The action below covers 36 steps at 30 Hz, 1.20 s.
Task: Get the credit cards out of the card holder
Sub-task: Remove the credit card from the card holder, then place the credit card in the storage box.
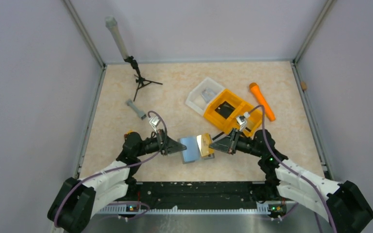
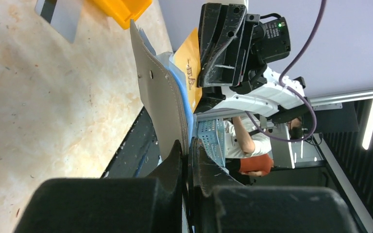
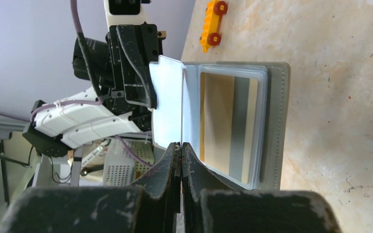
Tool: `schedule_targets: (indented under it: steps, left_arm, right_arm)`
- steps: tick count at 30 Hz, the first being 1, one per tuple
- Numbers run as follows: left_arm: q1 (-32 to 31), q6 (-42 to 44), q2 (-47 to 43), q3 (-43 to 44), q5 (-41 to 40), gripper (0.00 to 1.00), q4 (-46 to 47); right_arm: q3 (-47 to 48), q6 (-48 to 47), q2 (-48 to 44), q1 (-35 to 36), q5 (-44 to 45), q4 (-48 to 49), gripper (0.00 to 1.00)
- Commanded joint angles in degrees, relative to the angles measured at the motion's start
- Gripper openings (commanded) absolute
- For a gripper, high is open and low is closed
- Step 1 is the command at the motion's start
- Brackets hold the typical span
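The grey card holder [image 1: 194,148] is held open well above the table between my two grippers. A gold card [image 1: 205,144] with a grey stripe sits in its clear sleeve [image 3: 228,126] against the grey cover [image 3: 274,121]. My left gripper [image 1: 182,145] is shut on the holder's left edge [image 2: 160,97]. My right gripper [image 1: 212,144] is shut on another gold card from the holder, seen edge-on [image 3: 180,145]. A dark card [image 1: 227,109] lies in the orange bin, and a light card [image 1: 207,93] lies in the clear tray.
The orange two-compartment bin [image 1: 243,104] and the clear tray [image 1: 196,99] stand behind the holder at the right. An orange marker-like stick [image 1: 262,101] lies beside the bin. A small tripod [image 1: 138,80] and a grey dumbbell-shaped part [image 1: 136,109] are at the back left. A yellow toy car [image 3: 212,19] is near.
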Motion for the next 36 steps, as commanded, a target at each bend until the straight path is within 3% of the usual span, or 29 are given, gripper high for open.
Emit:
schedule_targets:
  steps: [1,3,8,13,19,21,25,30,36]
  left_arm:
    - [0.18,3.02,0.22,2.3,1.02,0.0,-0.4]
    - [0.18,3.36,1.07,2.12,0.69,0.0,-0.27]
    - [0.75,5.38,2.68,1.1,0.17,0.0,-1.55]
    - [2.41,7.92,4.96,1.0,1.71,0.0,-2.29]
    - [2.99,10.72,8.39,1.09,4.44,0.0,-3.56]
    - [3.0,11.2,8.86,1.1,5.03,0.0,-3.81]
    - [3.07,13.01,8.54,2.23,6.04,0.0,-7.11]
    - [3.08,16.2,7.4,4.57,6.89,0.0,-13.61]
    - [3.08,16.28,8.84,6.94,9.44,0.0,-14.35]
  right_arm:
    - [2.56,-0.3,3.97,-0.87,-3.36,5.6,0.0]
    - [3.18,-1.0,5.06,-1.09,-3.55,5.22,0.0]
    - [9.59,-11.08,1.5,-3.54,-0.16,-15.89,0.0]
    - [14.63,-21.02,1.26,-4.79,2.99,-29.26,0.0]
    - [30.36,-44.14,6.84,-9.0,8.36,-52.73,0.0]
    - [34.51,-47.49,9.17,-10.6,4.62,-55.98,0.0]
    - [42.35,-51.67,11.1,-10.98,12.52,-61.73,0.0]
    - [51.89,-62.38,16.33,-10.98,15.02,-70.72,0.0]
    - [60.53,-70.61,22.42,-10.98,21.38,-80.29,0.0]
